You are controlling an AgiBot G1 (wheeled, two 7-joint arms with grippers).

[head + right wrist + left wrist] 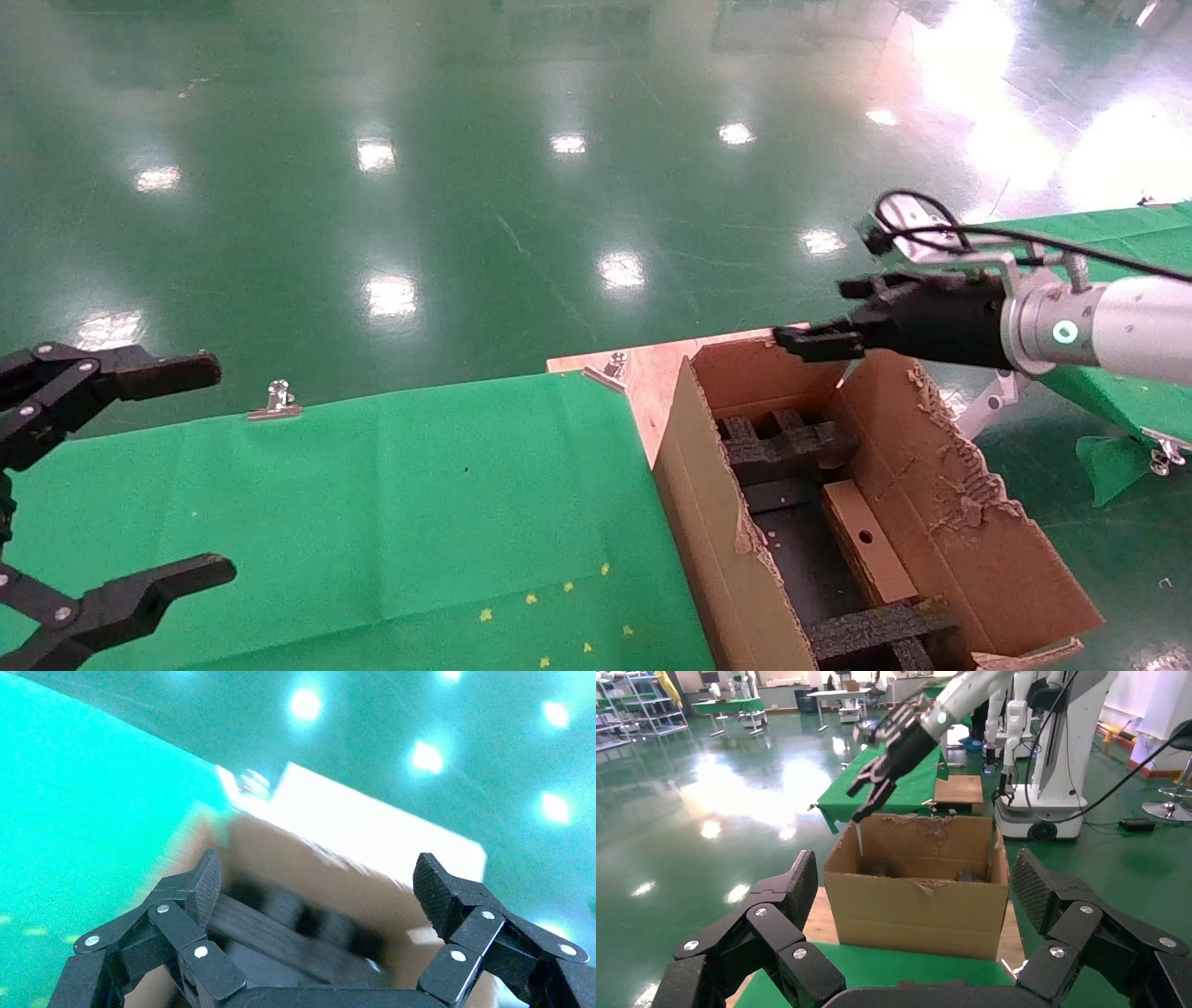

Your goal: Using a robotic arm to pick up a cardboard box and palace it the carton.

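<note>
The large brown carton (968,540) with ragged flaps stands at the right end of the table, with black foam inserts (787,445) inside. The small flat cardboard box (864,542) with a round hole lies inside it, against the right wall. My right gripper (819,317) is open and empty above the carton's far edge, on the white-silver arm (1108,328) with the green light ring. The carton (919,881) and right gripper (866,797) also show in the left wrist view. My left gripper (200,471) is open and empty at the far left. The right wrist view shows foam (281,931) between its open jaws.
A green cloth (372,522) covers the table, held by metal clips (276,401). The carton rests on a bare wooden board (652,373). A second green-covered table (1117,233) stands at the right. Shiny green floor lies beyond.
</note>
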